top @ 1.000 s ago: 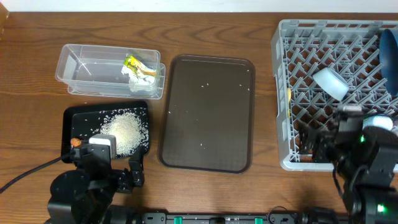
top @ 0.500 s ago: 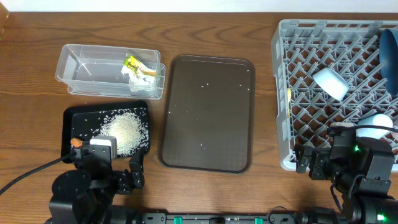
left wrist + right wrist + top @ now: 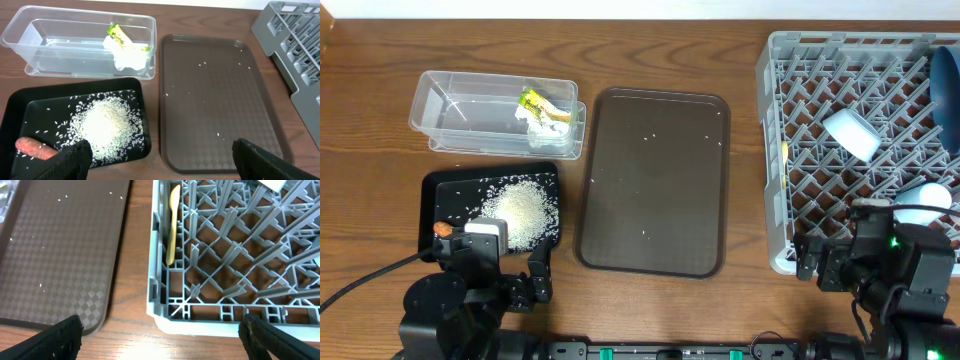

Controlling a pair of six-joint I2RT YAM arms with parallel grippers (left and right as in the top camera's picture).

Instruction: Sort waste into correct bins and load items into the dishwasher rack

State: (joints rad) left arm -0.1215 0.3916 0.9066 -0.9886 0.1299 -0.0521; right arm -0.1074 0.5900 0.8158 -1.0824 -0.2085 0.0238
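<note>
The clear tub [image 3: 450, 100] holds the crumpled tissue [image 3: 545, 122] and the yellow-green wrapper [image 3: 532, 100]; both also show in the left wrist view, the tissue [image 3: 129, 57] and the wrapper [image 3: 117, 36]. The black bin [image 3: 430, 190] holds a heap of rice [image 3: 525, 210] and the carrot [image 3: 442, 228], which also shows in the left wrist view [image 3: 32, 147]. The grey rack [image 3: 775, 200] holds the blue plate [image 3: 948, 85], a pale cup [image 3: 850, 133], a white dish [image 3: 928, 197] and the yellow spoon [image 3: 172, 222]. My left gripper [image 3: 160, 155] is open and empty in front of the black bin. My right gripper [image 3: 160, 335] is open and empty at the rack's front edge.
The dark brown tray [image 3: 655, 180] lies between the bins and the rack, with a few stray rice grains on it. It also shows in the right wrist view [image 3: 50, 255]. Bare wooden table runs along the front edge between the two arms.
My right gripper has drawn back from over the rack's front corner toward the table's front edge, uncovering the white dish. The left arm has not moved.
</note>
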